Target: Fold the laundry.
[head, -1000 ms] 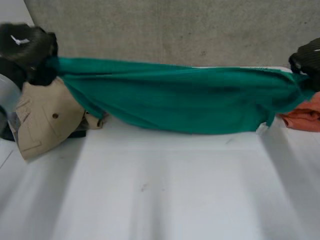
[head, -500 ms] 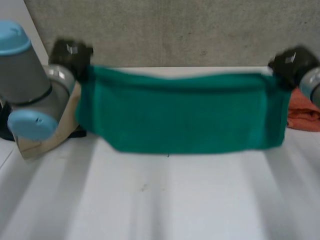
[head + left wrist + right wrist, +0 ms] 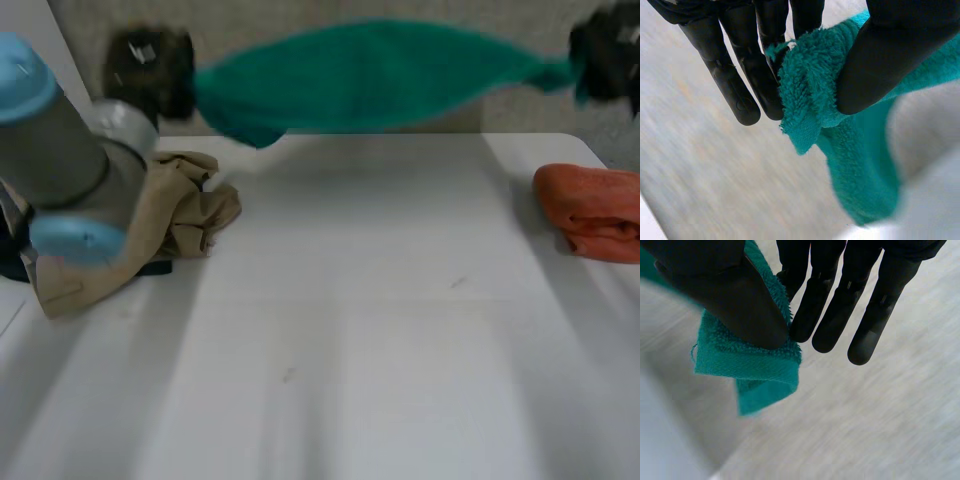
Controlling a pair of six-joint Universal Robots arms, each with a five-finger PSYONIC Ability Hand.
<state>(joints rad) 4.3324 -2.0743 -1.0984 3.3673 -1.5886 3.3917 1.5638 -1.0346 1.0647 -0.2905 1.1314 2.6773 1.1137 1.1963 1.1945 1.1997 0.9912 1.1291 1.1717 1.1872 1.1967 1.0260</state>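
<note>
A green towel (image 3: pixel 370 75) hangs stretched in the air above the far edge of the white table (image 3: pixel 350 330), held at both ends. My left hand (image 3: pixel 150 65) pinches one corner of the green towel (image 3: pixel 810 95) between thumb (image 3: pixel 885 55) and fingers (image 3: pixel 747 80). At the other end my right hand (image 3: pixel 605 50) pinches the opposite corner of the towel (image 3: pixel 755 365) between its thumb (image 3: pixel 735 300) and fingers (image 3: pixel 835 310). Between the hands the towel bulges upward.
A crumpled beige garment (image 3: pixel 170 215) lies at the table's left, partly behind my left arm (image 3: pixel 60 150). A folded orange cloth (image 3: pixel 595 210) sits at the right edge. A grey wall stands behind the table.
Both hands have swung away over the far edge, carrying the green towel with them. The towel went from hanging flat to billowing upward, uncovering the beige garment and the orange cloth.
</note>
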